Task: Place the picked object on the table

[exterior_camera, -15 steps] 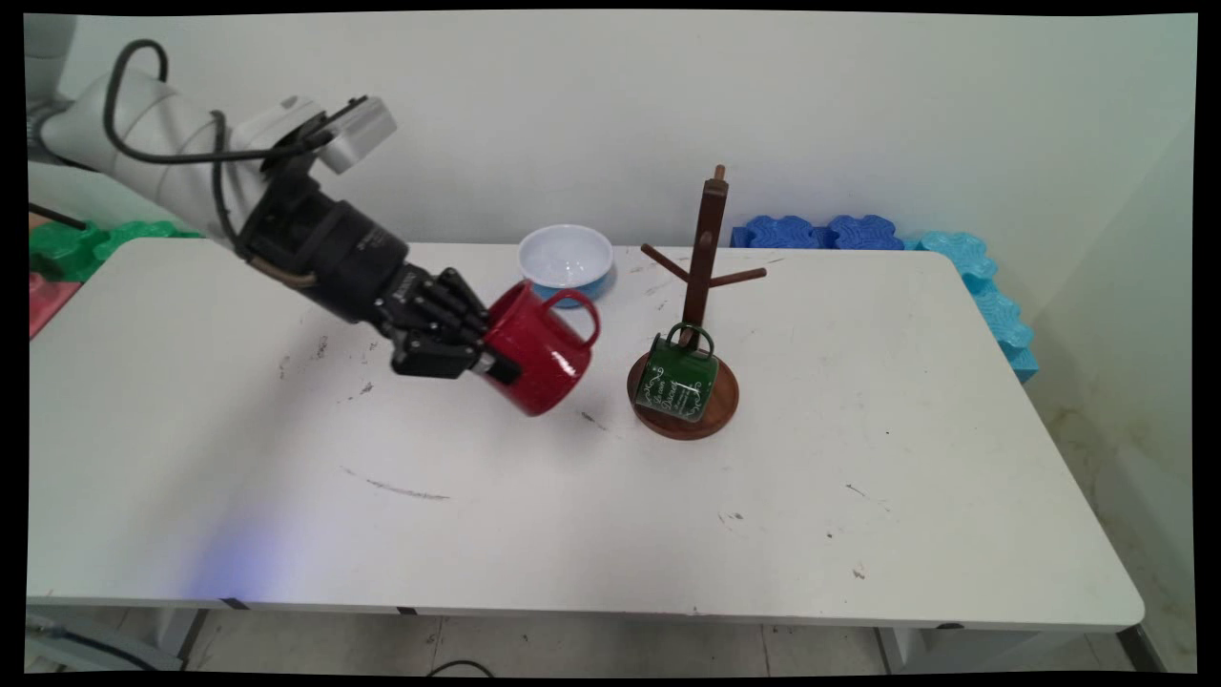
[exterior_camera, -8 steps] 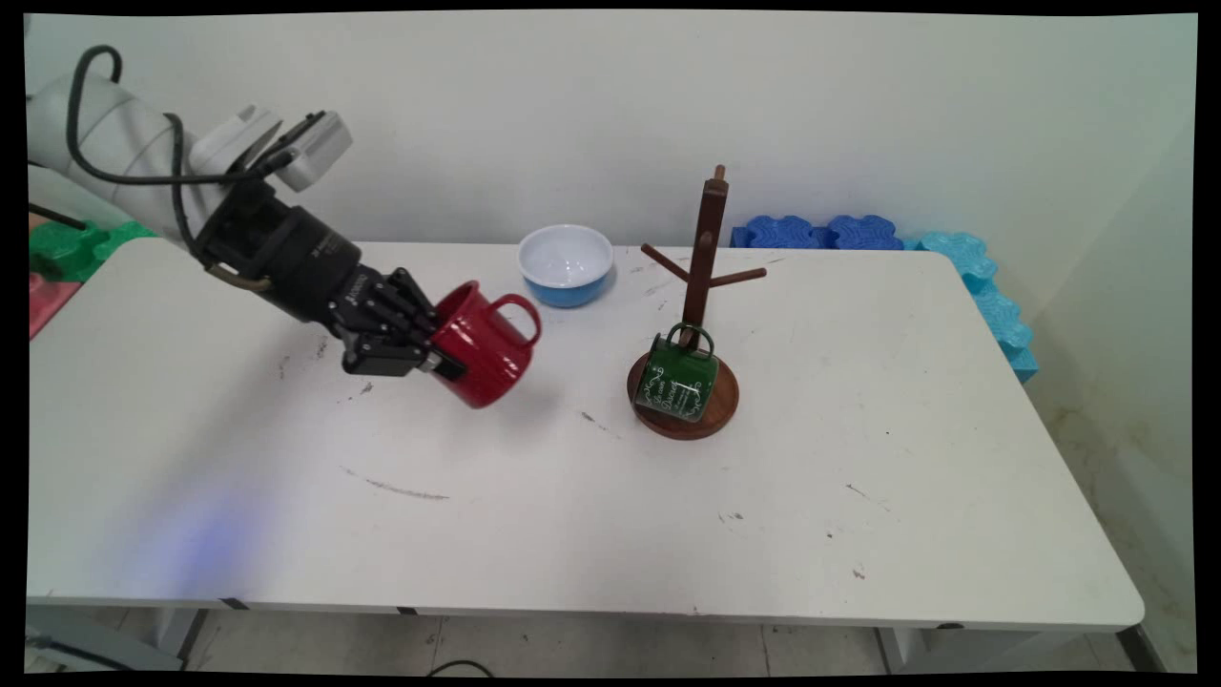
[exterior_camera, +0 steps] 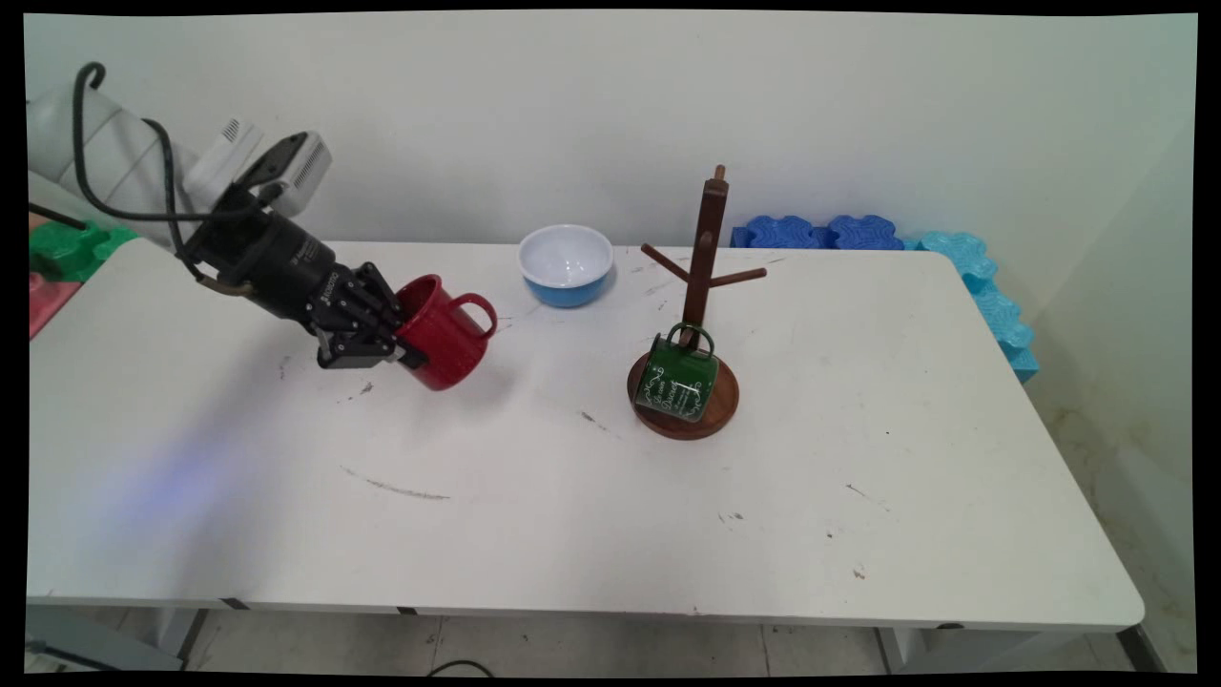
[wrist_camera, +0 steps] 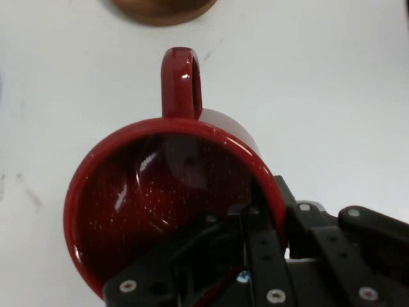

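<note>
White surface (exterior_camera: 572, 515), scuffed, carries everything. Foam puzzle mats stand off its edges: blue ones (exterior_camera: 825, 232) and a cyan run (exterior_camera: 992, 301) at 1-2 o'clock, green (exterior_camera: 67, 243) and red (exterior_camera: 43, 301) at 9-10 o'clock.

Arm (exterior_camera: 105, 143) comes in from 10 o'clock, black cable looped over it. Gripper (exterior_camera: 405, 343) sits over the left-centre of the surface, aimed toward 3 o'clock and angled down.

Wooden mug tree (exterior_camera: 704, 286) stands right of centre on a round base (exterior_camera: 720, 405); pegs stick out on both sides of the post. Green mug (exterior_camera: 675, 380) with white lettering hangs by its handle low on the post, body tilted, over the base, on its 9 o'clock side. In the hand view the base (wrist_camera: 163, 9) only just shows at the top edge.

Red mug (exterior_camera: 444, 329) is in the gripper, tipped on its side, mouth facing the wrist, handle up and pointing toward 3 o'clock. It looks clear of the surface, shadow under it. Well apart from the mug tree, at its 9 o'clock.

Hand view: fingers (wrist_camera: 262, 236) pinch the red mug (wrist_camera: 166, 192) by its rim wall, one inside the cup, one outside, on the side opposite the handle.

Blue bowl (exterior_camera: 566, 264) with white inside sits at 12 o'clock near the back edge, between red mug and mug tree, touching neither.
</note>
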Robot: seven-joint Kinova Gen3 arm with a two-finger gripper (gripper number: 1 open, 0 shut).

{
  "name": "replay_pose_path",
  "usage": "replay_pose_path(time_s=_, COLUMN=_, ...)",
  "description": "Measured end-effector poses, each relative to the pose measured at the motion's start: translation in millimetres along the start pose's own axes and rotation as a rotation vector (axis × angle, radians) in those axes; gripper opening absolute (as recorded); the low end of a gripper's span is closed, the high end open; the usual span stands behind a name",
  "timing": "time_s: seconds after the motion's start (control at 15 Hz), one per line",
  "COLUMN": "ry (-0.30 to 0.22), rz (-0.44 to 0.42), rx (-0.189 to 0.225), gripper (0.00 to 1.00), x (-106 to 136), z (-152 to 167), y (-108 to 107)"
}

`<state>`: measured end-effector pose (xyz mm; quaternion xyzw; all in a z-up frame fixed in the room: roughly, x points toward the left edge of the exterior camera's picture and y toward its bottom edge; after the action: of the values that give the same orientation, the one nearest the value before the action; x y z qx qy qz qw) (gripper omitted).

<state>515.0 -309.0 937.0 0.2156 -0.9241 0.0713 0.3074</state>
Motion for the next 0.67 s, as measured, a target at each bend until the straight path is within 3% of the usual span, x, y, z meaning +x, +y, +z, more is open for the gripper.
replay_pose_path(time_s=0.67, ry=-0.118, rz=0.127, rx=0.117, gripper=0.00, x=-8, z=34, y=-19)
